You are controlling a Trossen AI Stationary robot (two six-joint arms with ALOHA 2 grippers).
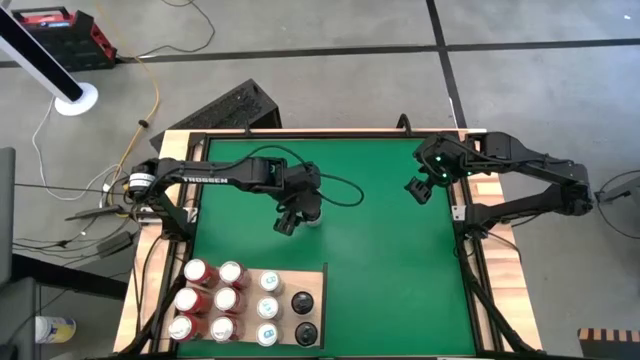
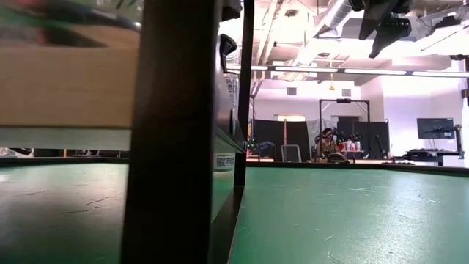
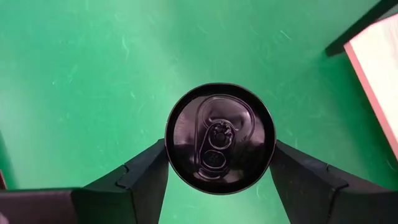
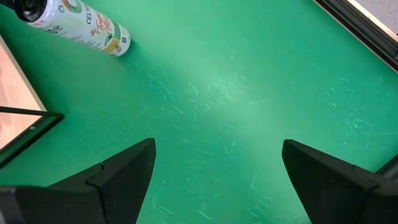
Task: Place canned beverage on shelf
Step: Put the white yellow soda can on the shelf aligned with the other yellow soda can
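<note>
From above, the left hand (image 1: 297, 213) hovers over a can (image 1: 312, 213) mid-mat, well apart from the shelf (image 1: 318, 285). The left wrist view shows fingers (image 3: 144, 177) flanking the can's dark top. The right hand (image 1: 419, 189) hovers open.

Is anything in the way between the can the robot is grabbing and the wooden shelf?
Nothing visible. The left hand is above the black-topped can on bare green mat. The shelf lies just toward the front edge, with open mat between. Its near corner looks free, but the other cans already fill most spots.
</note>
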